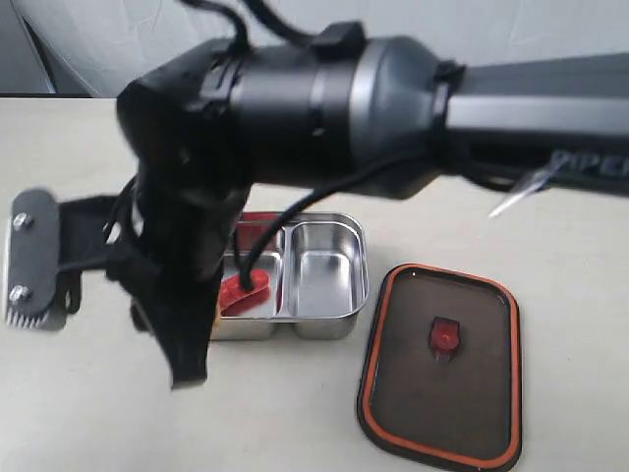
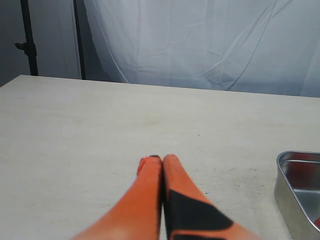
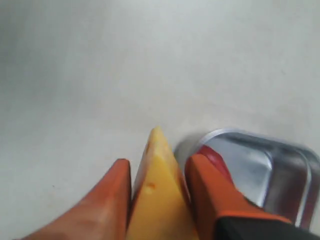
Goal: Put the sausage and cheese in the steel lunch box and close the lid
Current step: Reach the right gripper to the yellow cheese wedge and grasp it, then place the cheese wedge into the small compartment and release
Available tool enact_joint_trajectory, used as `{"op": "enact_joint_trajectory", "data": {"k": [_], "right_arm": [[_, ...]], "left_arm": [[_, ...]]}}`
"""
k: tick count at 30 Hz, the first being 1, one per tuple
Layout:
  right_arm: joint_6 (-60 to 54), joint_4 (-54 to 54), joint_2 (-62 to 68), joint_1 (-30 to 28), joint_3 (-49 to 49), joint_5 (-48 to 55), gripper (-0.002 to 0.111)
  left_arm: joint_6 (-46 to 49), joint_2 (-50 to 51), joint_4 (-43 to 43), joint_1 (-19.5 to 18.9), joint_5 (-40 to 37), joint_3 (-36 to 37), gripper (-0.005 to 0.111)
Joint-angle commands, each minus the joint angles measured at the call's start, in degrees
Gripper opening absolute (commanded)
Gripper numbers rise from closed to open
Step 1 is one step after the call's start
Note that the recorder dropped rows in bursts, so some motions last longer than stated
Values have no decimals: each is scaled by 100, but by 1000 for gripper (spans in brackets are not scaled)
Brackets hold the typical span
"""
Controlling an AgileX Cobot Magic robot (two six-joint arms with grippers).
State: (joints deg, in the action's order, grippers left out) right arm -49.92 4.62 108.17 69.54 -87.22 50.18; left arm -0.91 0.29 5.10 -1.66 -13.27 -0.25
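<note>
Right gripper point(image 3: 160, 162), clamping the yellow-orange toy cheese wedge point(image 3: 157, 200), should clear the shiny steel lunch box point(image 3: 245, 167) rim before releasing; left gripper point(image 2: 157, 159) sits pinched shut, empty.

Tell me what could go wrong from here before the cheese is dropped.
1. The cheese, pinched in the right gripper, appears to hang over bare table just outside the steel lunch box corner; released now it would likely miss.
2. The sausage already lies in one compartment; a wedge dropped on it could sit high and stop the lid seating.
</note>
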Motion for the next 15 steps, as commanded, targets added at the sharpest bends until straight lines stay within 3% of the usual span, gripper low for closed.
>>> {"op": "enact_joint_trajectory", "data": {"k": [1, 8, 15], "right_arm": [[426, -44, -284, -735, 16, -67, 0], [1266, 19, -342, -1725, 16, -108, 0], [1266, 507, -127, -2152, 16, -81, 0]], "left_arm": [[0, -29, 48, 4, -13, 25, 0], [0, -29, 48, 4, -13, 25, 0], [0, -29, 48, 4, -13, 25, 0]]}}
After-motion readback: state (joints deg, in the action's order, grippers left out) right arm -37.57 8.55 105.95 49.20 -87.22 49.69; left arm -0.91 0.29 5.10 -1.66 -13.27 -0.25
